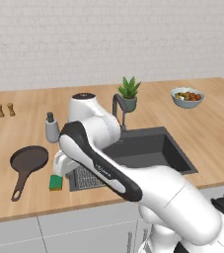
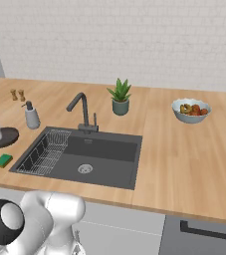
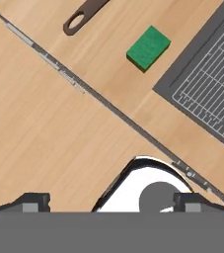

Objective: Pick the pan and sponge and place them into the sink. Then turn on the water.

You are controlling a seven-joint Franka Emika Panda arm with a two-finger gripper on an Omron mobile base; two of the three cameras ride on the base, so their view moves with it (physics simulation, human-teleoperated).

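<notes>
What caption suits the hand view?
Open gripper above the wooden counter, green sponge beside the sink's wire rack.

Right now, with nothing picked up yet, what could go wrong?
The pan is about as wide as the wire rack, so it may catch there instead of settling in the sink. The open gripper hangs above the counter edge; the flat sponge could slide when pinched.

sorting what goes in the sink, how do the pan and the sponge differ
The pan is round, dark brown-black and has a long handle; the sponge is a small bright green rectangle. The pan is much the larger. Both lie flat on the wooden counter left of the sink, not yet in it.
</notes>
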